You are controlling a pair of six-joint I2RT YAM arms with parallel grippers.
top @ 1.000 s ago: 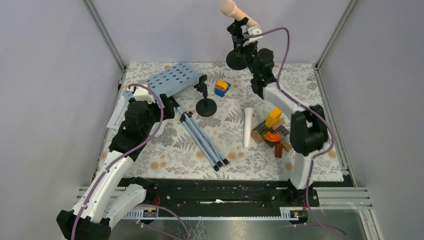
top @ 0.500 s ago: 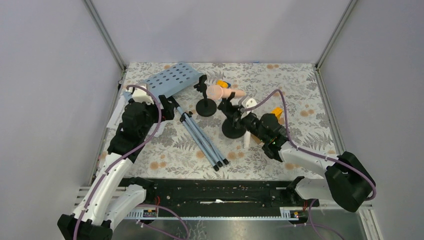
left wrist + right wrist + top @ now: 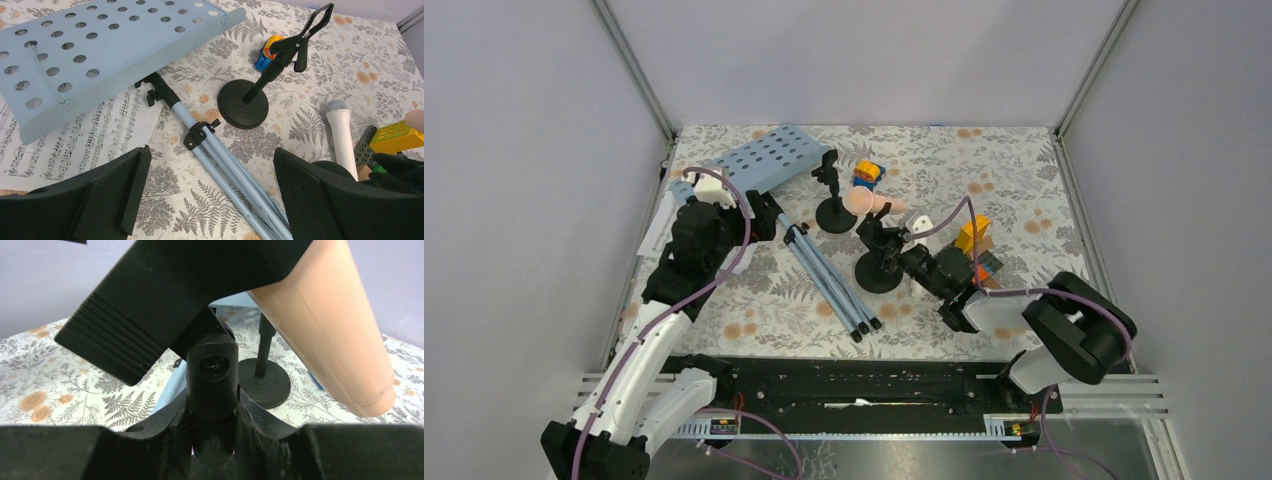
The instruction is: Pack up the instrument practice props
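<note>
My right gripper [image 3: 892, 252] is shut on the stem of a black round-based mic holder [image 3: 879, 276], which carries the pink microphone [image 3: 867, 203]. The right wrist view shows the stem [image 3: 212, 385] pinched between the jaws and the pink microphone [image 3: 330, 325] above. The second mic holder [image 3: 836, 212] stands empty just behind. My left gripper [image 3: 210, 200] is open above the folded tripod legs [image 3: 225, 165] of the light-blue perforated music rack [image 3: 100, 50]. Sheet-music pages [image 3: 75, 142] lie under the rack. The white microphone [image 3: 342, 135] lies on the mat, hidden by my right arm in the top view.
A blue and yellow toy block [image 3: 867, 173] sits behind the empty holder. A stack of colourful blocks [image 3: 976, 245] stands right of my right gripper. Frame posts and grey walls close in the floral mat [image 3: 764, 310] on three sides.
My right arm swung from high at the back down to the middle of the mat, carrying the holder with the pink microphone. The left arm barely moved.
</note>
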